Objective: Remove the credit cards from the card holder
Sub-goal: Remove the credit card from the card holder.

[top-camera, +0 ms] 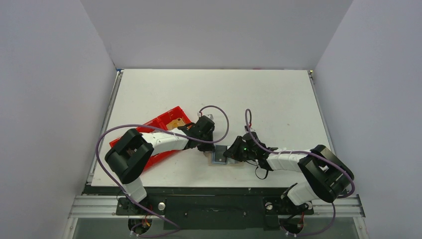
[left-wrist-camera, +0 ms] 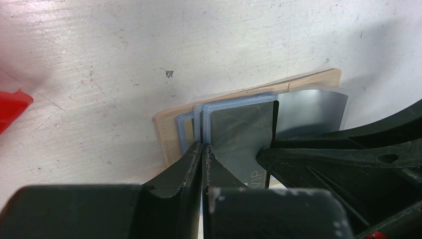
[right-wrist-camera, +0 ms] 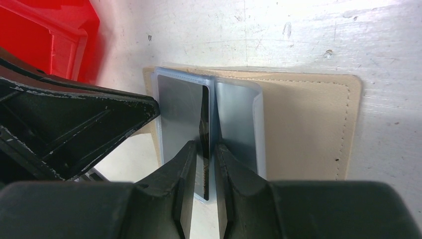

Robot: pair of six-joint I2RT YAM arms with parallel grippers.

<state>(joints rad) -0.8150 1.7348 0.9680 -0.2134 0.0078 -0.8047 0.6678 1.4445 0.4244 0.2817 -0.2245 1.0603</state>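
The tan card holder (top-camera: pixel 219 159) lies open and flat on the table between my two grippers; it also shows in the left wrist view (left-wrist-camera: pixel 166 134) and the right wrist view (right-wrist-camera: pixel 308 124). Clear bluish plastic sleeves (right-wrist-camera: pixel 236 119) lie over its middle. My left gripper (left-wrist-camera: pixel 203 149) is shut on the edge of one sleeve. A grey card with print (left-wrist-camera: pixel 244 142) lies nearly flat in the sleeve. My right gripper (right-wrist-camera: pixel 205 149) is shut on that card's dark edge (right-wrist-camera: pixel 203 127), from the opposite side. In the top view the left gripper (top-camera: pixel 212 148) and right gripper (top-camera: pixel 227 154) nearly meet over the holder. No light blue card shows.
A long red tray (top-camera: pixel 159 125) lies left of the holder under my left arm, with a tan item inside; its corner shows in the wrist views (left-wrist-camera: pixel 12 107) (right-wrist-camera: pixel 50 35). The right gripper's black body (left-wrist-camera: pixel 348 159) sits close beside the left one. The table's near edge is just below.
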